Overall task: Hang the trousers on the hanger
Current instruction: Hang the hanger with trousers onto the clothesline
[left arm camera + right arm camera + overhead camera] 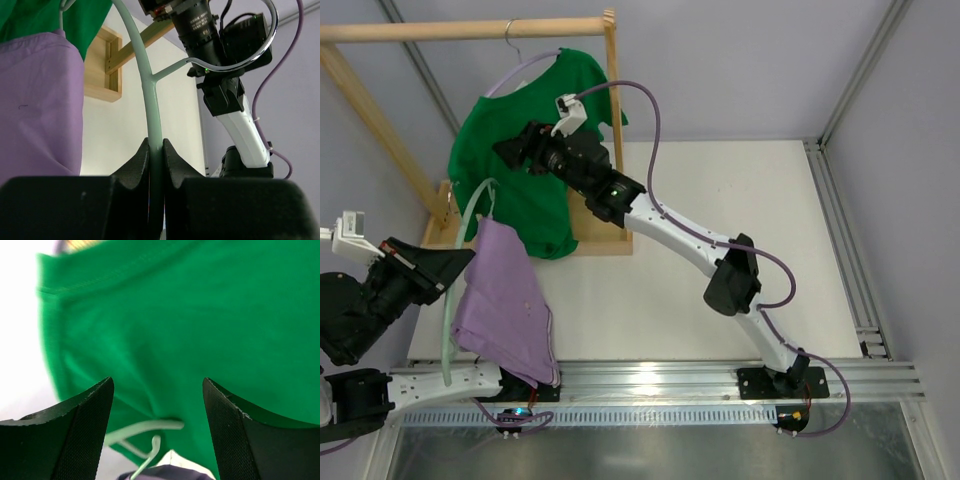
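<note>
The left fingers (137,165) are clamped shut on a thin bar of the mint hanger (150,100). The lilac trousers (500,305) hang draped from it above the desk's (740,190) near left corner. The right fingers (85,415) stand wide apart, holding nothing, and face the green top (190,315) on the wooden rack (440,28) toward the far left corner.

Bright, even light; right wrist view softly blurred.

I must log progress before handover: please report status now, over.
Left gripper shut on thin pale mint-green hanger. Long lilac-purple fabric trousers draped over it. Right gripper open, holding nothing, facing bright green top on wooden rack.
</note>
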